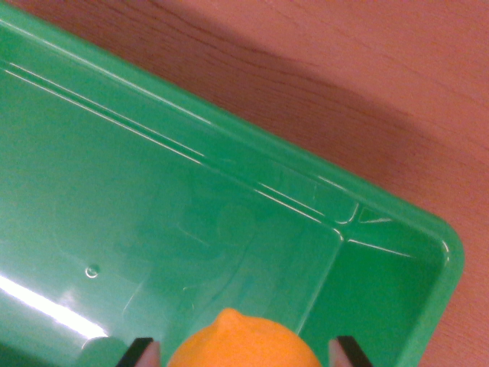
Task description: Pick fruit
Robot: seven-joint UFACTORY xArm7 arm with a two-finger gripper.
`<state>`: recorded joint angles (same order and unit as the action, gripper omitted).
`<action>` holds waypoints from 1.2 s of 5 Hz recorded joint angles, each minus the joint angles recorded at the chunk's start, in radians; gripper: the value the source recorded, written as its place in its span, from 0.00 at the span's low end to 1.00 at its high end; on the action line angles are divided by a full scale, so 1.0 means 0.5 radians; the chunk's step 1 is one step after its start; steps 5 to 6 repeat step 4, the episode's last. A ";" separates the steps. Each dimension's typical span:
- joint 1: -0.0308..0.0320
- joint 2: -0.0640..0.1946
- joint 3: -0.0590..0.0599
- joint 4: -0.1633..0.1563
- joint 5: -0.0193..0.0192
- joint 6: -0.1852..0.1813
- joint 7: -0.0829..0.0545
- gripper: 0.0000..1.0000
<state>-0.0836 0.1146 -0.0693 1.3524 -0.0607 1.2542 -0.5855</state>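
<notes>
An orange fruit (243, 342) with a small nub on top shows at the bottom edge of the wrist view, above a green plastic tray (252, 145). My gripper (244, 353) stands around it: one dark fingertip (140, 352) is to its left and the other (348, 352) to its right. Both fingertips are closed on the fruit's sides, so the gripper holds it. The lower part of the fruit and the fingers is cut off by the frame.
The tray's rim runs diagonally from the upper left to a rounded corner (451, 248) at the right. Beyond it lies a reddish wooden tabletop (367, 61). The tray floor is shiny, with a ridge near the wall.
</notes>
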 joint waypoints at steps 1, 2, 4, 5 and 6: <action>0.000 0.000 0.000 0.000 0.0000 0.000 0.000 1.00; 0.000 -0.016 0.000 0.017 0.0000 0.032 -0.001 1.00; 0.000 -0.022 0.000 0.024 0.0000 0.046 -0.002 1.00; 0.000 -0.022 0.000 0.024 0.0000 0.046 -0.002 1.00; 0.000 -0.022 0.000 0.024 0.0000 0.046 -0.002 1.00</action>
